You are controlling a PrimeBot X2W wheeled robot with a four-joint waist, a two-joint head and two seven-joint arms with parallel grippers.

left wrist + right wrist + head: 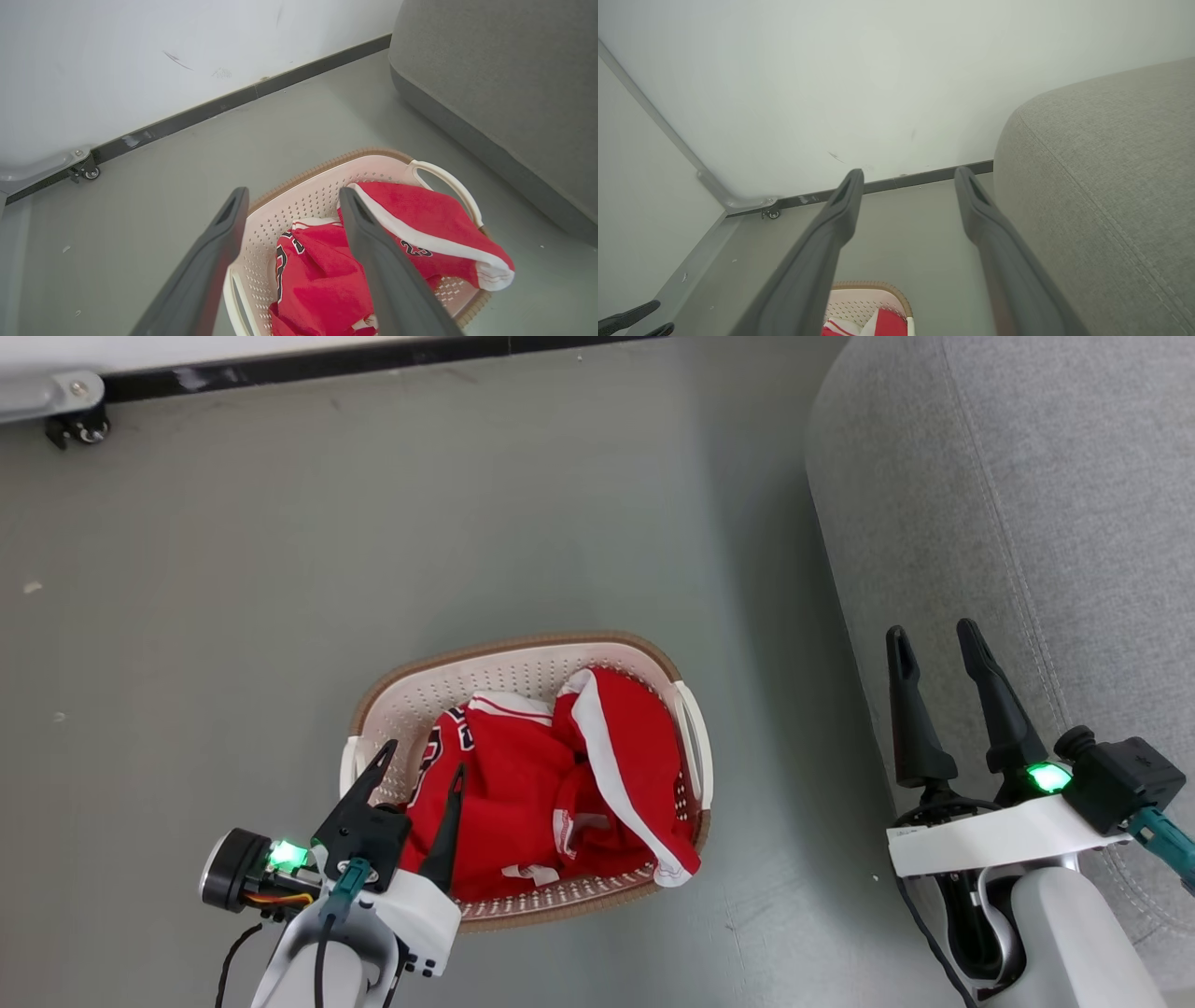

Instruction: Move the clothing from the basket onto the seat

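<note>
Legible marking, one item: the number "23" in dark digits with a white outline. It sits right of centre in the left wrist view, on red fabric just below the trim band of the red garment with white trim (pixel 420 210).

The red jersey (pixel 322 284), lower centre, carries more dark, white-outlined characters along a fold. They are partly hidden and cannot be read with certainty. In the head view this lettering, left of centre, is too creased to read.

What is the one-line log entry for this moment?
clothing: in basket | left jaws: open, above basket | right jaws: open, beside sofa
</note>
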